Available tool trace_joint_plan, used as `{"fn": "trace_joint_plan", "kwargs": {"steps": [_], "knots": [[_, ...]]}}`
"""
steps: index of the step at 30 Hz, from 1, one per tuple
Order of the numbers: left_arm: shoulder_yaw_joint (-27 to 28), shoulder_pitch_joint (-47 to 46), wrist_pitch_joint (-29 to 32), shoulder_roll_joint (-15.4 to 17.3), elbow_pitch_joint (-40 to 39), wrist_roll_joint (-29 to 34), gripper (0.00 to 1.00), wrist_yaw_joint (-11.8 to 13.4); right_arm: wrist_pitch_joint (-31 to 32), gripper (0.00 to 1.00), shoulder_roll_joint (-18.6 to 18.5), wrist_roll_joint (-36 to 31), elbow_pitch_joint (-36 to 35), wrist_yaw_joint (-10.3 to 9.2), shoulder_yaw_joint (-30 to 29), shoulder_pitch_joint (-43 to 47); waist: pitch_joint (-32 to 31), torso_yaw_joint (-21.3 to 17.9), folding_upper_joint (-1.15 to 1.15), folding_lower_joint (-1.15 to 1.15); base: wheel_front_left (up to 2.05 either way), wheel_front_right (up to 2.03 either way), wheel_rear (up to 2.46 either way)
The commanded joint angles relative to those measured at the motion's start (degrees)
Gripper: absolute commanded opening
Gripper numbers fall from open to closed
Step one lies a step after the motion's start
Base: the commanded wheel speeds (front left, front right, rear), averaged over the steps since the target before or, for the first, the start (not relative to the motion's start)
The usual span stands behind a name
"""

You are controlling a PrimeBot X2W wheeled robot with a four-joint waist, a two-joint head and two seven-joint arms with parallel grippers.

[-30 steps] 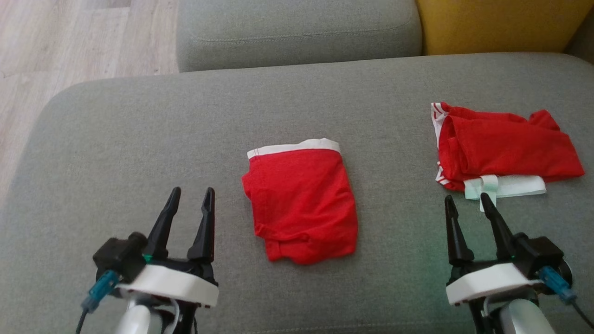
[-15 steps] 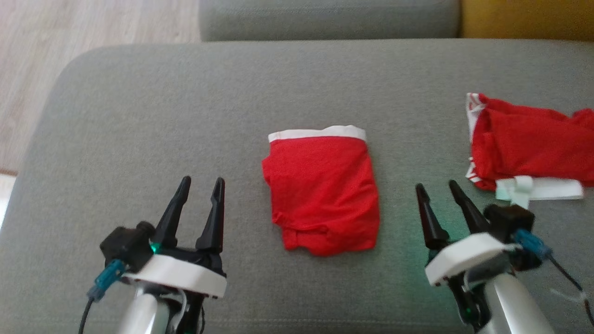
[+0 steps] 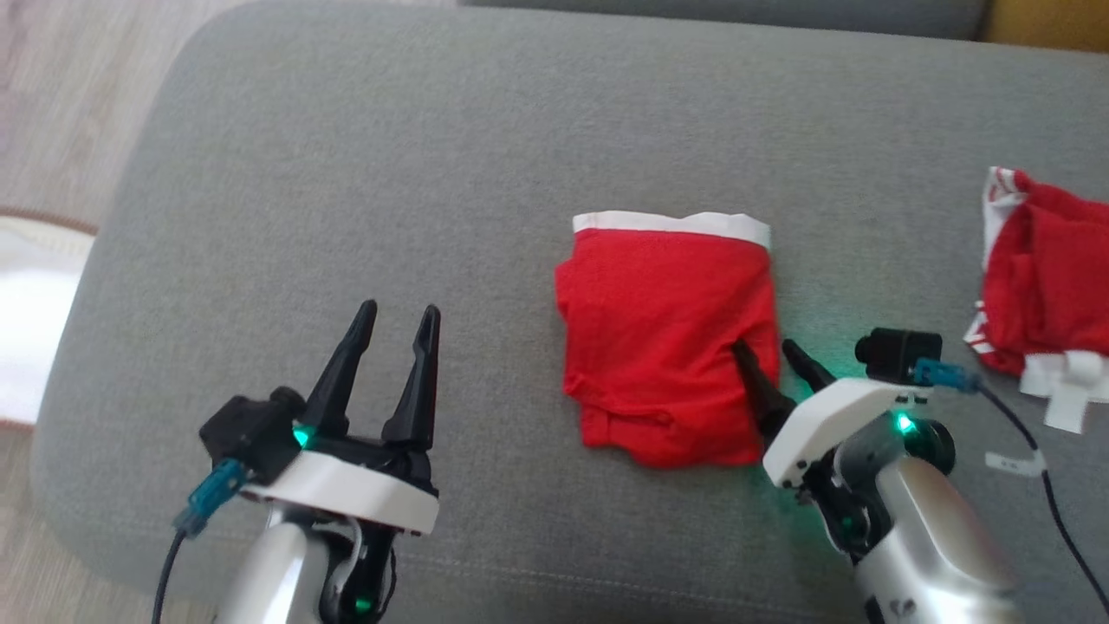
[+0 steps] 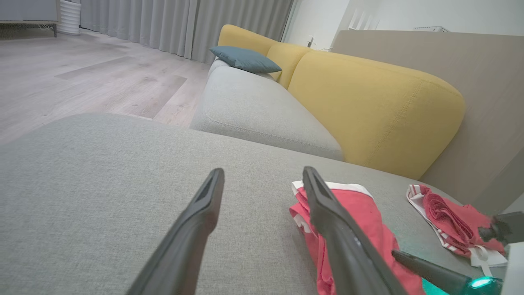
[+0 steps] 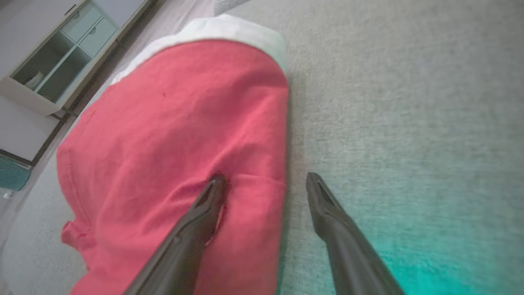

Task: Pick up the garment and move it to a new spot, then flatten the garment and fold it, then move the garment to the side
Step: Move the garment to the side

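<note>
We are noting the folded red garment (image 3: 663,338) lying on the grey cushion (image 3: 433,173). The right tool (image 3: 762,347) is straddling its right edge, spread; the left tool (image 3: 400,308) is hanging spread to its left.

Your head view looks down on the sofa cushion (image 3: 346,173), left wrist skims low toward the yellow backrest (image 4: 368,110), right wrist sits close; all share the red garment (image 3: 667,338).

No readable text, brand or number. White tag (image 3: 1067,381) on right-hand red garment (image 3: 1053,277): too small to read.
</note>
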Motion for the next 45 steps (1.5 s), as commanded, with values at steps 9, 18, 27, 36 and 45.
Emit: {"fn": "trace_joint_plan", "kwargs": {"steps": [9, 18, 27, 36, 45], "knots": [[1.5, -2.7, -0.3, 0.2, -1.4, -0.6, 1.0, -0.2, 0.2, 0.12, 0.0, 1.6, 6.4, -0.04, 5.2, -6.2, 1.8, 1.8, 0.0, 0.0, 0.0, 0.0, 0.0], [3.1, -2.0, -0.3, 0.2, -1.0, 0.6, 1.0, -0.4, -6.1, 0.0, 0.0, -9.2, 8.6, -0.04, 7.0, -8.6, -0.7, -2.2, 0.0, 0.0, 0.0, 0.0, 0.0], [3.2, 0.1, -0.3, 0.2, -1.1, 1.1, 1.0, -0.4, -7.6, 0.0, -7.6, -21.7, 1.4, -0.04, 5.3, -8.3, -4.5, -7.9, 0.0, 0.0, 0.0, 0.0, 0.0], [3.4, 0.4, -0.3, 0.2, -1.8, 1.1, 1.0, -0.3, -0.9, 0.0, -24.5, -20.9, -4.8, -0.04, 9.6, -11.2, -2.5, -11.8, 0.0, 0.0, 0.0, 0.0, 0.0], [3.5, -1.7, -0.3, 0.2, -2.4, 1.3, 1.0, -0.5, 4.3, 0.0, -35.9, -21.9, -4.8, -0.04, 13.9, -15.5, 1.8, -11.8, 0.0, 0.0, 0.0, 0.0, 0.0]]}}
